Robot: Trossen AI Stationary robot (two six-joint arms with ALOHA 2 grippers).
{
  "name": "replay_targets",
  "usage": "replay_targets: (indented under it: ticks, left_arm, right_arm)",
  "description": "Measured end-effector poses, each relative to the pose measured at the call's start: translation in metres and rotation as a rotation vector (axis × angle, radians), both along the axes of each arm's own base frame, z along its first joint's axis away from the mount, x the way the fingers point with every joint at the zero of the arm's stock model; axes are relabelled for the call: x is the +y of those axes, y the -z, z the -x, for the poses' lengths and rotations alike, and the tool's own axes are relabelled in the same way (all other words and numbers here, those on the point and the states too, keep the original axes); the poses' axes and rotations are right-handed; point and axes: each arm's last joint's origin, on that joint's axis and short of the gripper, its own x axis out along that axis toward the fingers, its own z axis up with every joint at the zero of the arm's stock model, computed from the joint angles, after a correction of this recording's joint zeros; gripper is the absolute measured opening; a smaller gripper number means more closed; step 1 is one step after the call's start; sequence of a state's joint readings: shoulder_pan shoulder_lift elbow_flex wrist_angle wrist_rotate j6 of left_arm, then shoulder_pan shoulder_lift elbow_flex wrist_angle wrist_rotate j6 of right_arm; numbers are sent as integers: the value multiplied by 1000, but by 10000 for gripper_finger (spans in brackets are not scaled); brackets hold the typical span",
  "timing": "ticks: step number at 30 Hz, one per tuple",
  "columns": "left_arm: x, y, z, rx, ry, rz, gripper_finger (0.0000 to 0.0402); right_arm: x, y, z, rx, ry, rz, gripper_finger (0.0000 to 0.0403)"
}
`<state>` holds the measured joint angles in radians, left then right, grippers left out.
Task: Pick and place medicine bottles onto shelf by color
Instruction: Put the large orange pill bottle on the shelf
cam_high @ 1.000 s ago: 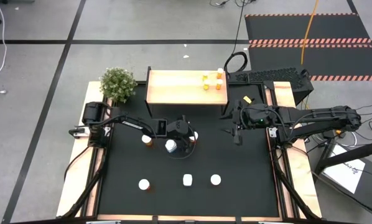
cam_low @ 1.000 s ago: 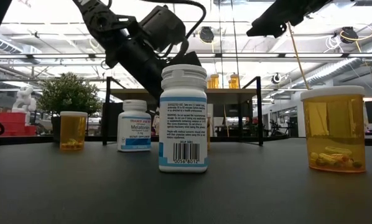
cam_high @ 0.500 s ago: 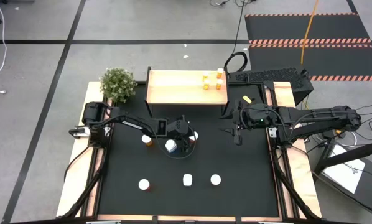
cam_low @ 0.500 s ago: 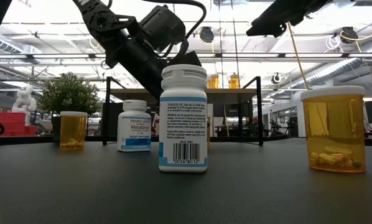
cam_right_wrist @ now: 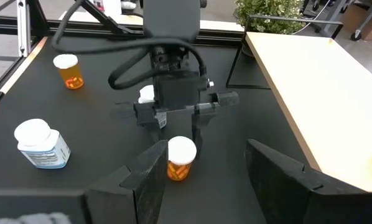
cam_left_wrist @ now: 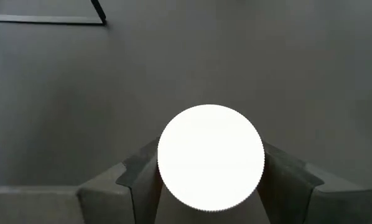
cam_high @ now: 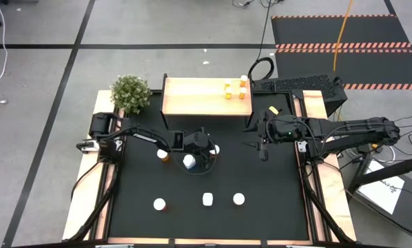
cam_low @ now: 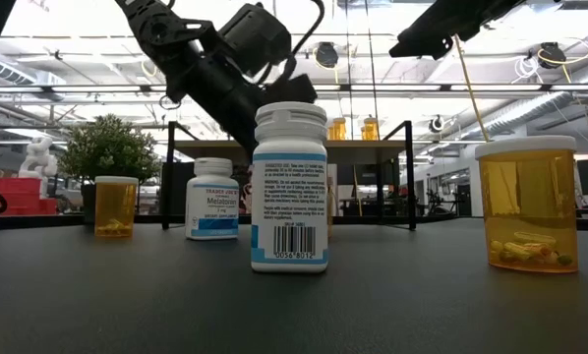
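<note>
An orange medicine bottle with a white cap (cam_right_wrist: 181, 158) stands on the black mat at mid-table, also seen as a white cap (cam_left_wrist: 211, 157) in the left wrist view. My left gripper (cam_high: 209, 149) slants down over it, shut on it. My right gripper (cam_right_wrist: 208, 155) hangs open and empty, high at the right (cam_high: 261, 146). The light-wood shelf (cam_high: 199, 96) stands at the far edge with four orange bottles (cam_high: 235, 89) at its right end. In the low view a white bottle (cam_low: 290, 187) hides the left gripper. My left gripper has the orange bottle between its two fingers (cam_left_wrist: 285, 177), one on each opposite side just under the white cap (cam_left_wrist: 254, 180). The cap hides the pads. The fingers slant down from the table's left. The bottle stands upright with its base on the mat.
On the mat stand a white bottle (cam_high: 189, 161) and an orange one (cam_high: 163, 155) just left of the gripper. Three more (cam_high: 160, 204) (cam_high: 207, 200) (cam_high: 238, 199) stand in a row near the front. A potted plant (cam_high: 130, 93) sits at the far left corner.
</note>
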<state>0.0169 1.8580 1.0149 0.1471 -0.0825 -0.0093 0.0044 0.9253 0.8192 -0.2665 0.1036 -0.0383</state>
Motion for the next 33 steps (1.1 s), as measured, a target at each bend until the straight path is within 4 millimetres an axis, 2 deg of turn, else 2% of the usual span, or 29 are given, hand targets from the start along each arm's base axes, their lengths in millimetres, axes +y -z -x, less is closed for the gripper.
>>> replay_targets:
  ticks: [6,14,19,24,28,33]
  left_arm:
    - [0,-26,10,-16,11,-8,223]
    - [8,-78,34,-88,-15,-79,215]
    - [21,-107,51,-146,-56,-102,215]
    - [37,-128,64,-206,-99,-136,214]
    - [55,-142,65,-199,-143,-160,214]
    - [76,-173,61,-193,-167,-220,214]
  right_arm:
    - [0,0,0,1,0,1,208]
    - [0,0,0,1,-1,2,208]
    - [0,0,0,2,-1,2,208]
    - [0,0,0,1,-2,4,208]
    - [0,0,0,2,-5,11,208]
    - [0,0,0,4,-11,23,208]
